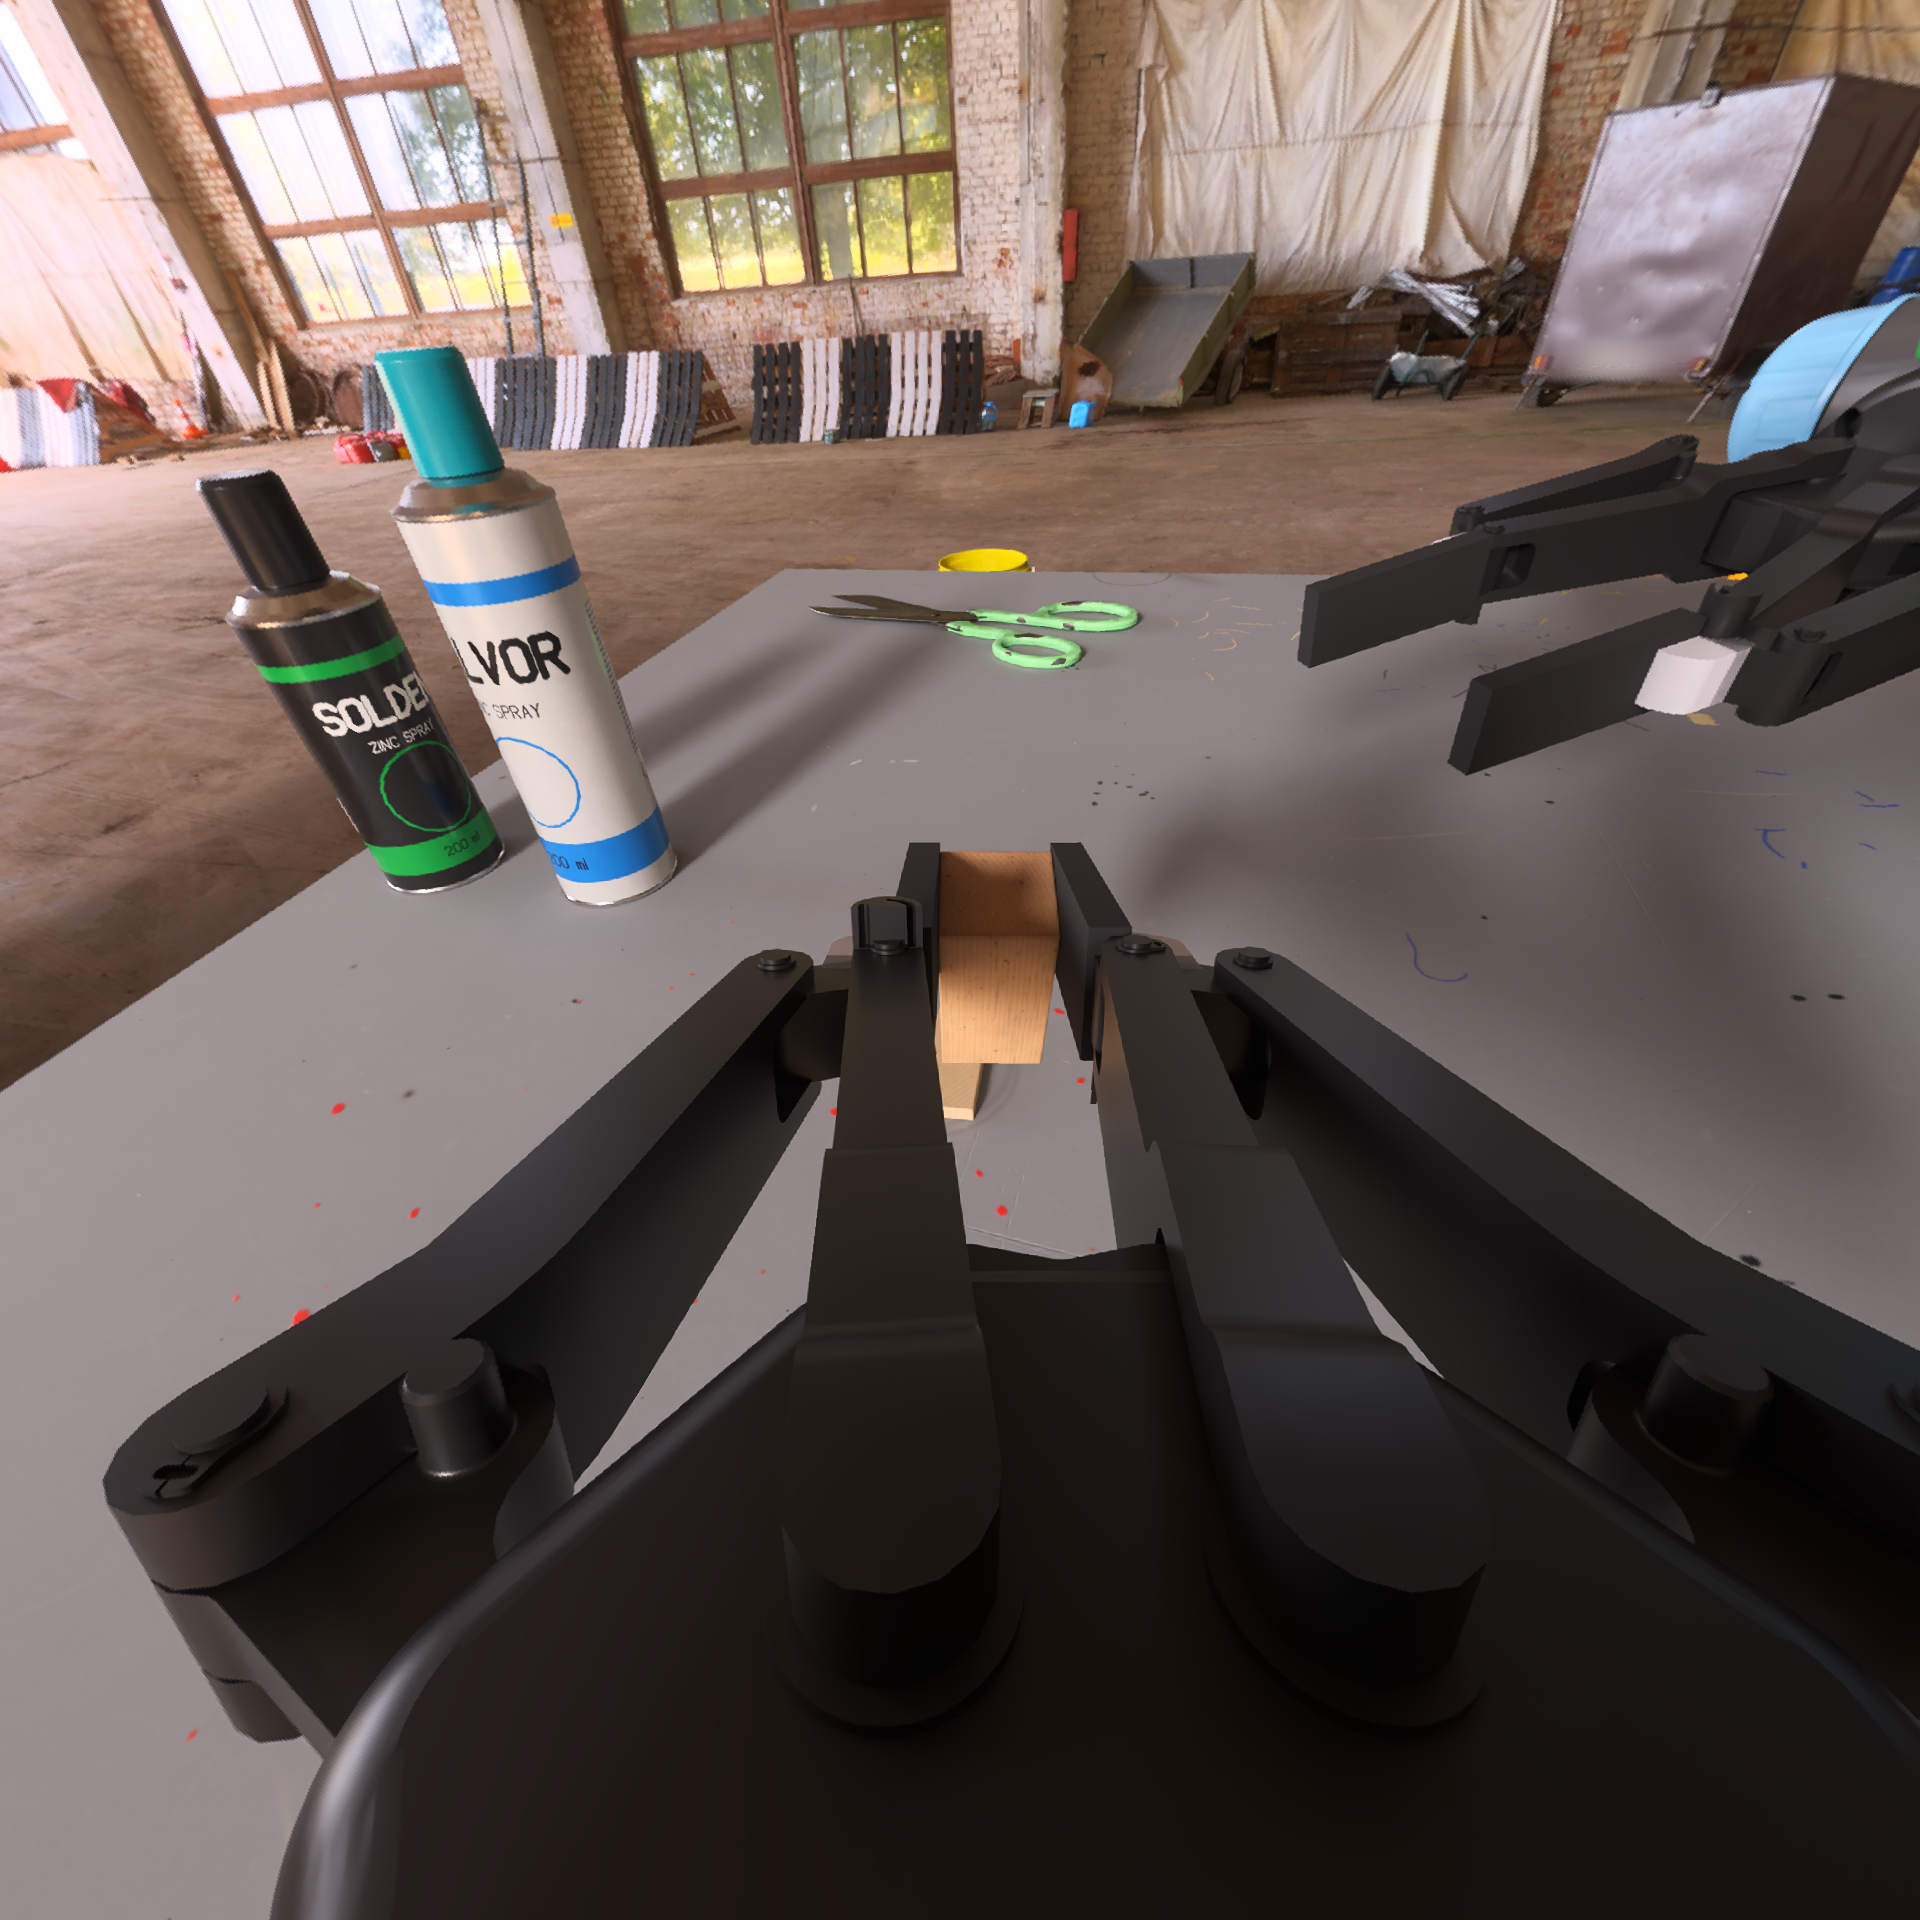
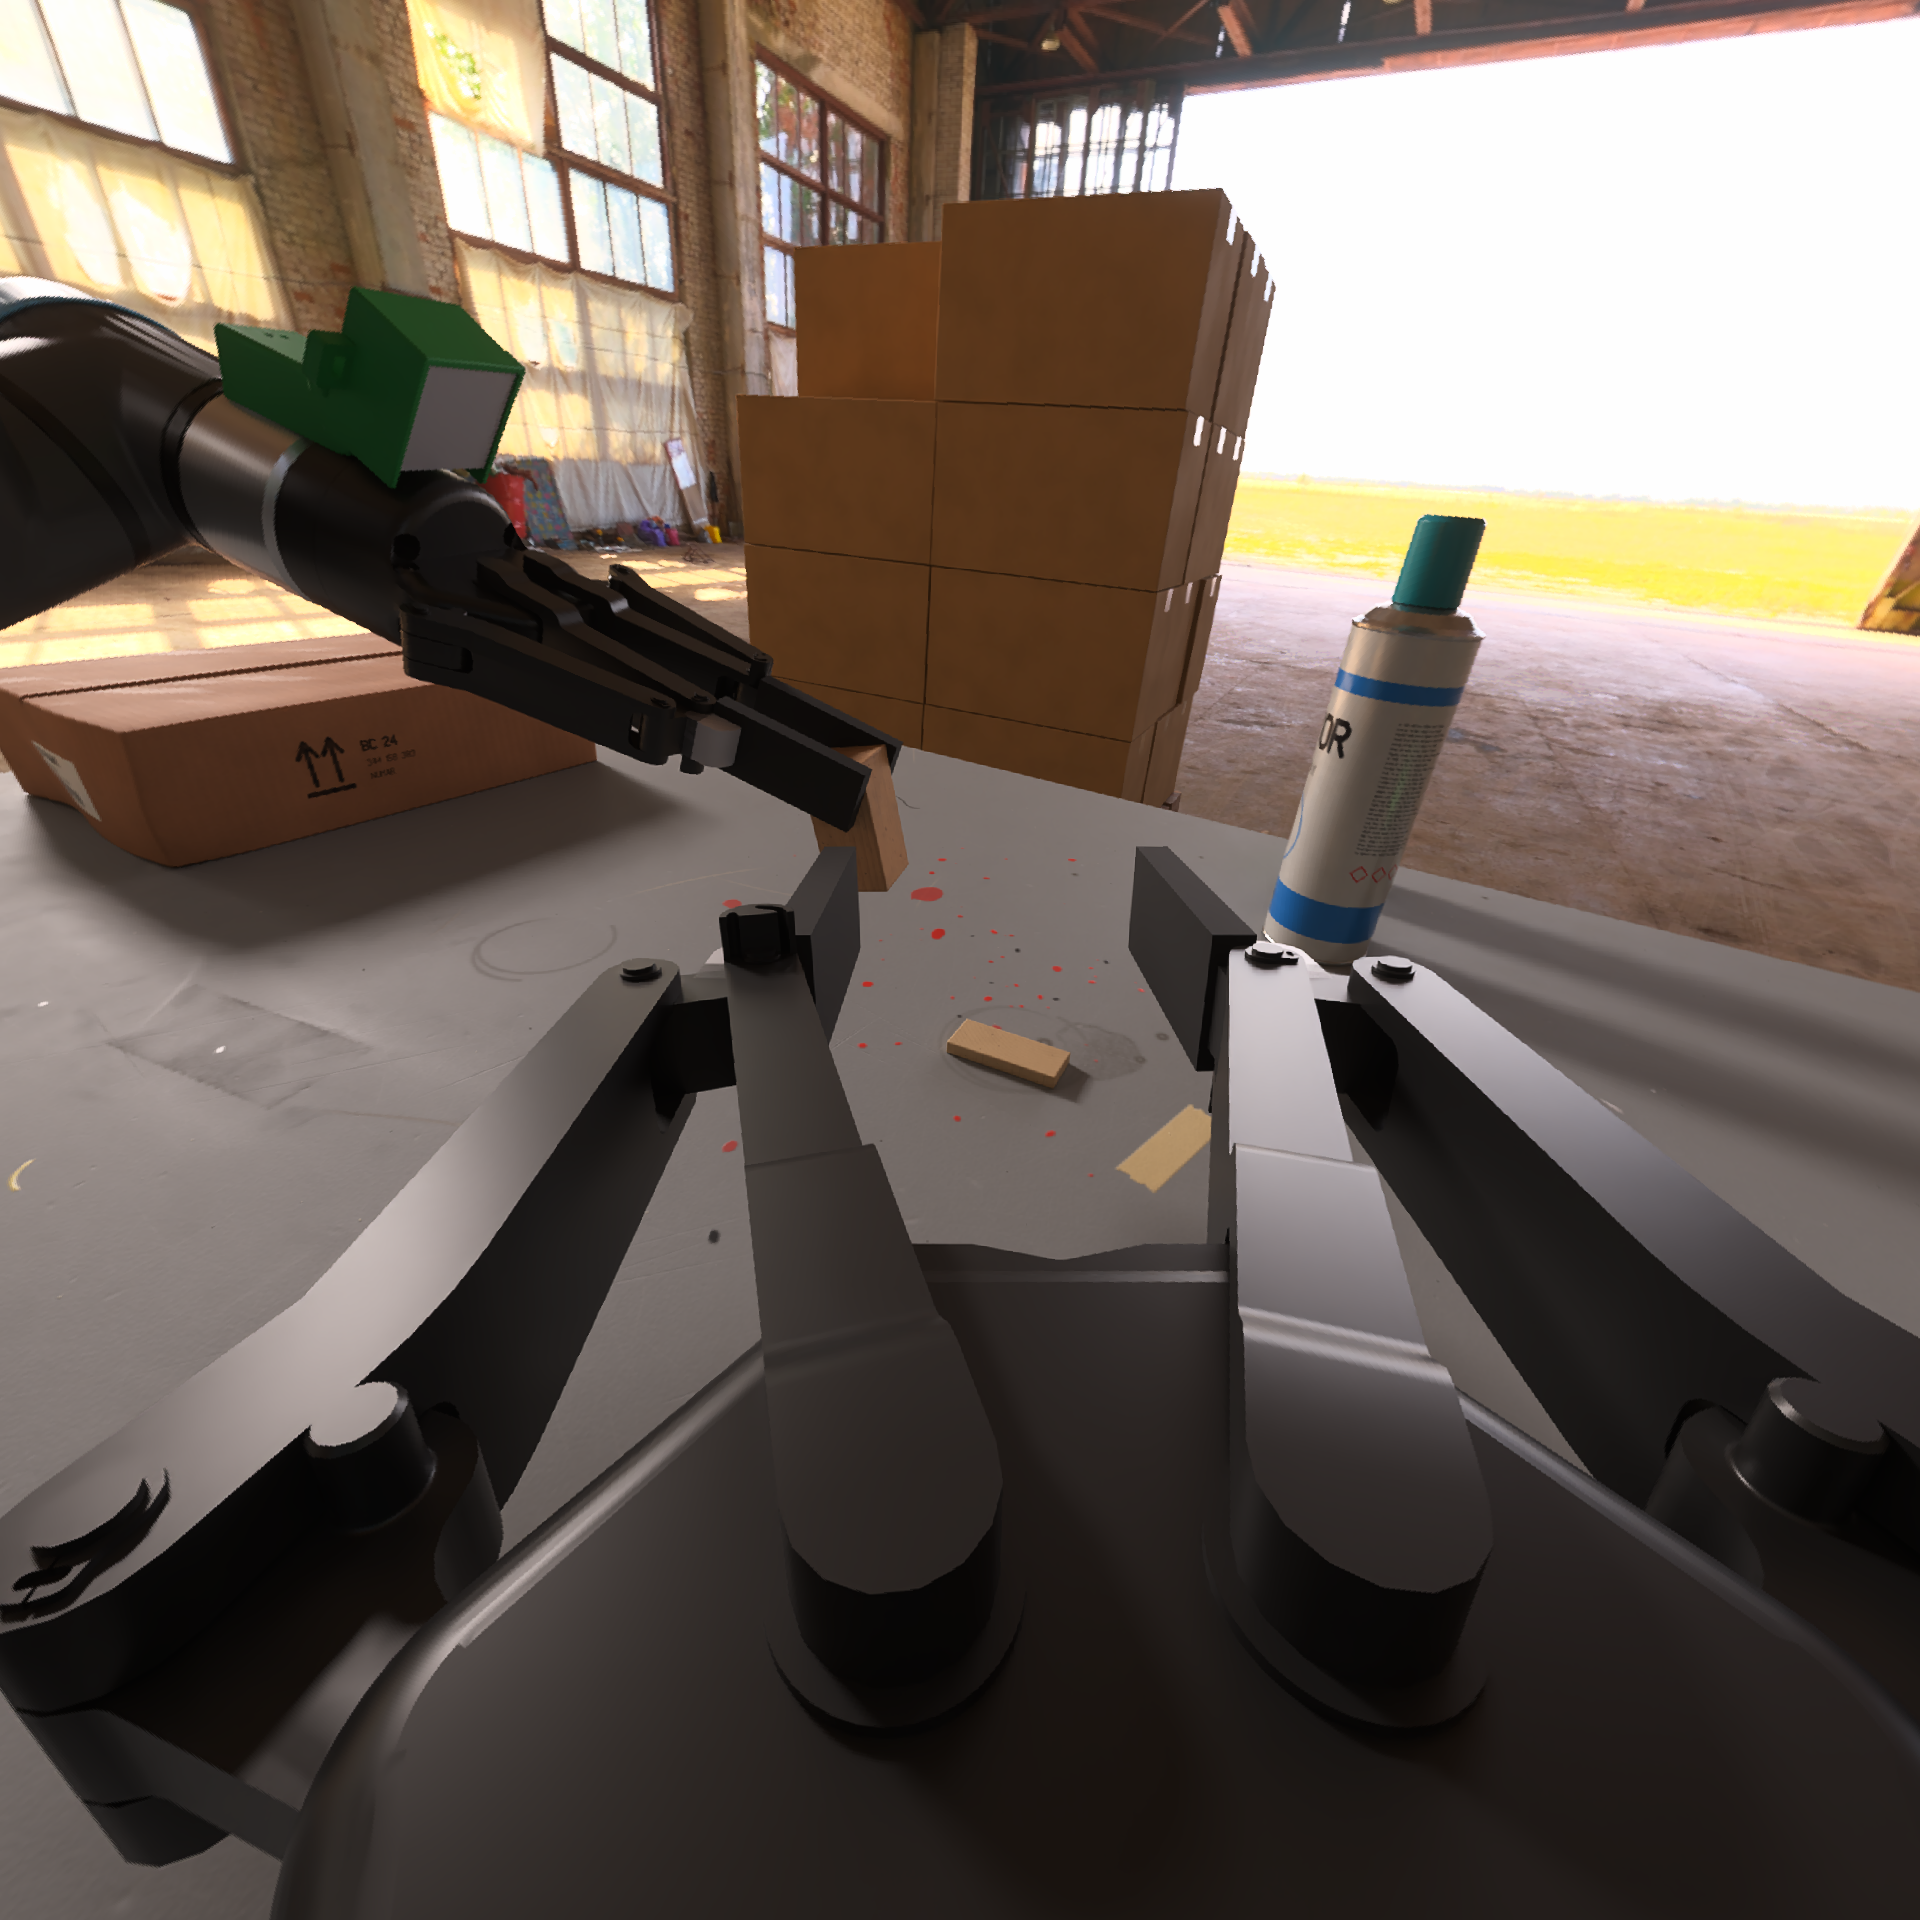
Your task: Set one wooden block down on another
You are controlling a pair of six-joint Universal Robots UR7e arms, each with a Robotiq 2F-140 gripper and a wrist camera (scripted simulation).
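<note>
My left gripper (image 1: 997, 873) is shut on a light wooden block (image 1: 995, 940) and holds it tilted a little above the grey table (image 1: 1351, 987). A second wooden block (image 1: 961, 1093) peeks out under it, lying on the table. In the right wrist view the left gripper (image 2: 868, 774) holds its block (image 2: 871, 826) up and to the left of the flat block (image 2: 1006, 1051), not touching it. My right gripper (image 2: 997, 920) is open and empty, hovering just short of the flat block. It also shows at the right of the left wrist view (image 1: 1387, 686).
A black spray can (image 1: 364, 707) and a white spray can (image 1: 540, 665) stand near the table's left edge; the white one (image 2: 1371, 748) is well away from my right finger. Green scissors (image 1: 1029, 629) lie at the far edge. A cardboard box (image 2: 281, 748) and a beige strip (image 2: 1164, 1148) are on the table.
</note>
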